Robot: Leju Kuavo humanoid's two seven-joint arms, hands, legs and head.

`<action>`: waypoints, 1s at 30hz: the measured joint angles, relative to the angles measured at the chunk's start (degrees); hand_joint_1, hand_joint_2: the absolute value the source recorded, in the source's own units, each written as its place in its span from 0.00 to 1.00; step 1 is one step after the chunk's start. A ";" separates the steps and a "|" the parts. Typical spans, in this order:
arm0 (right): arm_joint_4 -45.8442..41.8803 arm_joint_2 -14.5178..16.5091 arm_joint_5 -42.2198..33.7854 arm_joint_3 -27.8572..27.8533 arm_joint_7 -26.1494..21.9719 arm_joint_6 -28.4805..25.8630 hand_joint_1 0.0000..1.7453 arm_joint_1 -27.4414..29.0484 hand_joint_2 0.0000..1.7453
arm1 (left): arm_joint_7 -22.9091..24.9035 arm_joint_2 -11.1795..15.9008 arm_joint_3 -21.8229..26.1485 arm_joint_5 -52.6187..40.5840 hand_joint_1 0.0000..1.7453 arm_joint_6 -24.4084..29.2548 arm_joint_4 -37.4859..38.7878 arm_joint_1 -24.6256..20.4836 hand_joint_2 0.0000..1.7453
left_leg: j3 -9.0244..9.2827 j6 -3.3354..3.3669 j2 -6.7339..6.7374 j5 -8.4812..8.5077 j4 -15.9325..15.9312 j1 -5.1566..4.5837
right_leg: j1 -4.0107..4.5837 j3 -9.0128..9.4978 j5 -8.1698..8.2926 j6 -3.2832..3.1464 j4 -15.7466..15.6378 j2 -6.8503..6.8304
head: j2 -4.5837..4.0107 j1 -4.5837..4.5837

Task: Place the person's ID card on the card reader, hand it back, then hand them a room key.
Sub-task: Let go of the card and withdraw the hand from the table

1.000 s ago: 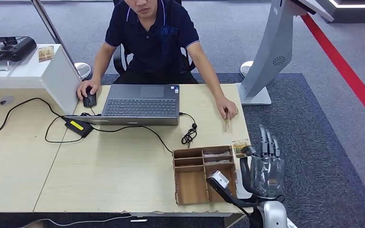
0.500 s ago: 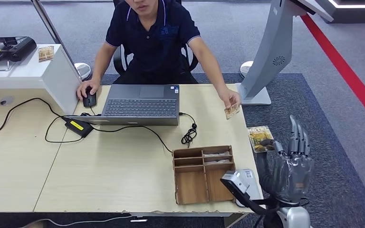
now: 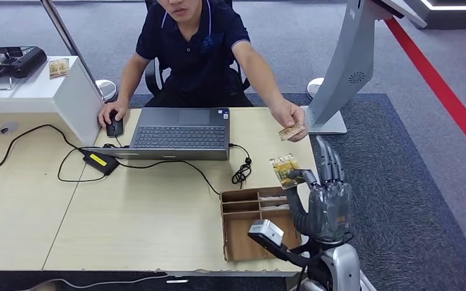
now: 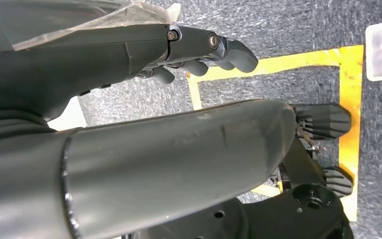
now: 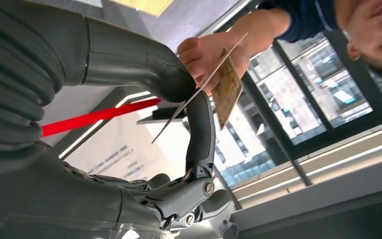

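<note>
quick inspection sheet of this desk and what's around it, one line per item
surface: light wooden desk, two joined tops
job's things: card pinched in right hand, raised over the desk; second card in the person's hand
clutter: laptop, mouse, wooden tray, white box with a black device
hands: right hand holds the card; left hand hangs above carpet, holding nothing
cables: black cable from the laptop, coiled; power brick lead
surroundings: grey carpet, red floor stripe, white kiosk stand

A laptop (image 3: 179, 133) lies open on the desk (image 3: 127, 206), a wooden organizer (image 3: 258, 221) near it.
</note>
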 joint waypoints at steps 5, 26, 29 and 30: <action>6.08 5.22 -2.85 0.14 -4.90 0.02 1.00 -2.62 1.00 | -0.23 0.00 -0.12 -1.00 0.00 -0.39 -0.01 -0.08 0.00 | 0.00 -0.01 0.00 0.01 0.00 0.01 | 0.01 -0.01 0.00 0.00 0.01 0.00 | 0.00 -0.01; 22.04 16.94 -3.98 -1.43 -12.68 -0.03 0.00 -7.77 1.00 | -0.87 0.04 -1.20 -3.05 0.00 -0.96 -0.01 -0.15 0.00 | 0.00 -0.03 0.00 0.01 0.00 0.01 | 0.01 -0.03 -0.01 -0.02 0.01 0.00 | 0.00 0.00; 23.20 17.58 -3.06 -1.94 -12.55 -0.04 0.00 -7.84 1.00 | -0.87 0.04 -1.32 -3.24 0.00 -0.97 -0.01 -0.14 0.00 | -0.01 -0.03 0.00 0.01 0.00 0.01 | 0.01 -0.04 -0.02 -0.03 0.01 0.00 | 0.00 0.00; 23.58 17.77 -2.83 -2.10 -12.36 -0.04 0.00 -7.85 1.00 | -0.87 0.04 -1.34 -3.32 0.00 -0.98 -0.01 -0.14 0.00 | -0.01 -0.03 0.00 0.01 0.00 0.01 | 0.01 -0.04 -0.03 -0.04 0.01 0.00 | 0.00 0.00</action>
